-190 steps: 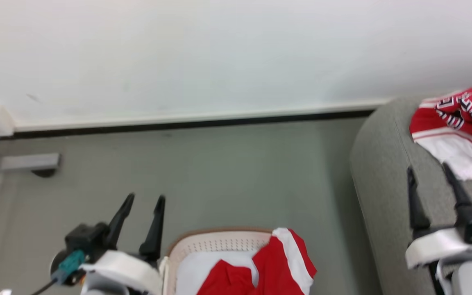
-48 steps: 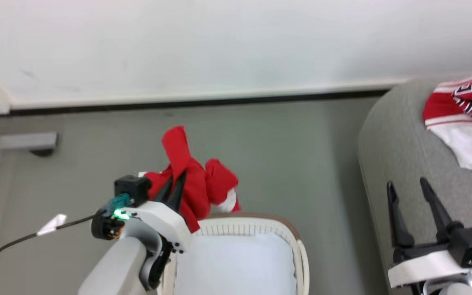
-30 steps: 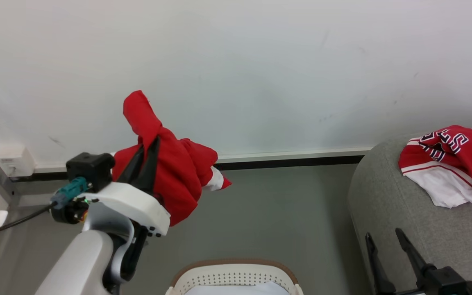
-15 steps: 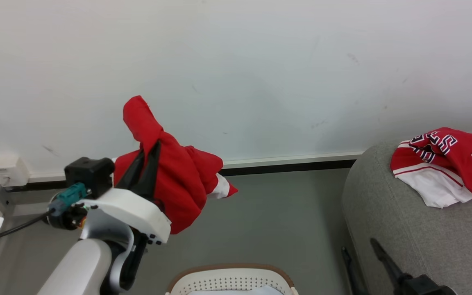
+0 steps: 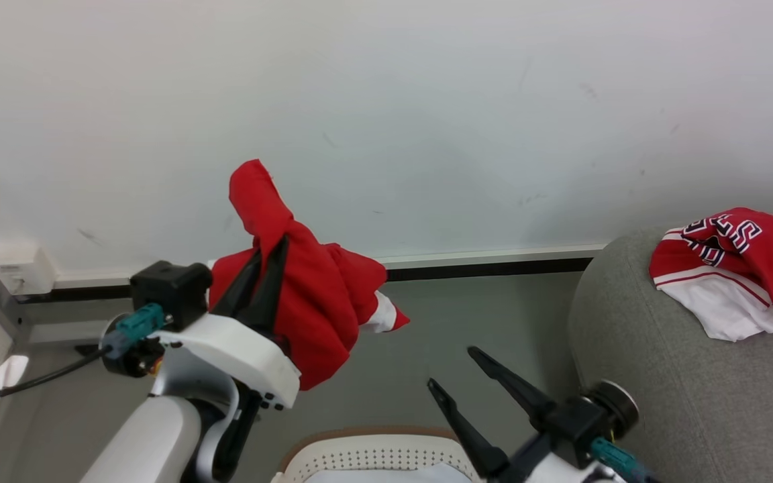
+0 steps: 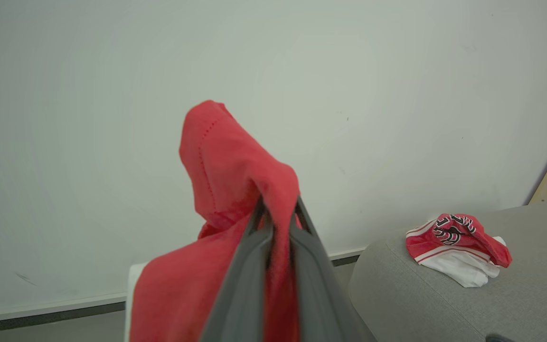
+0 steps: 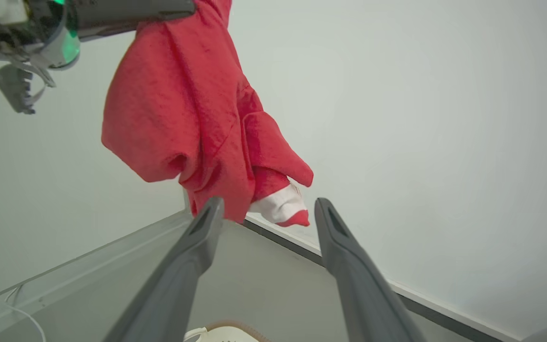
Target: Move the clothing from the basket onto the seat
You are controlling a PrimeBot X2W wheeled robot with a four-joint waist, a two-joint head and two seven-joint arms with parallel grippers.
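A: Start at the left claw (image 5: 271,247). What is it doing?

B: Its two dark fingers are pinched tight on a red garment (image 5: 316,315). A fold of cloth sticks up past the fingertips. The bulk hangs down on the claw's right side and ends in a white cuff.

A: And the right claw (image 5: 453,367)?

B: Spread wide, holding nothing. It sits low, between the hanging garment and the seat (image 5: 682,402), with its fingers aimed up and left at the cloth. In its own wrist view the white cuff hangs just above the gap between its fingers, and it looks clear of them.

A: Which way does the garment have to go?

B: To the robot's right. The seat lies well apart from the left claw on that side, across bare floor (image 5: 507,315). The garment's long axis runs up and down, so I judge it will trail below the claw as it travels. The right arm is the nearer one to the seat.

A: The basket (image 5: 373,459)?

B: At the bottom edge of the head view, below and between the two claws. Something white lies inside, and I can't tell whether it's clothing.

A: Any writing?

B: A second garment (image 5: 742,268) already lies on the seat. It is red and white with black-and-white block letters. It's crumpled, so I can make out an "S" but no whole word.
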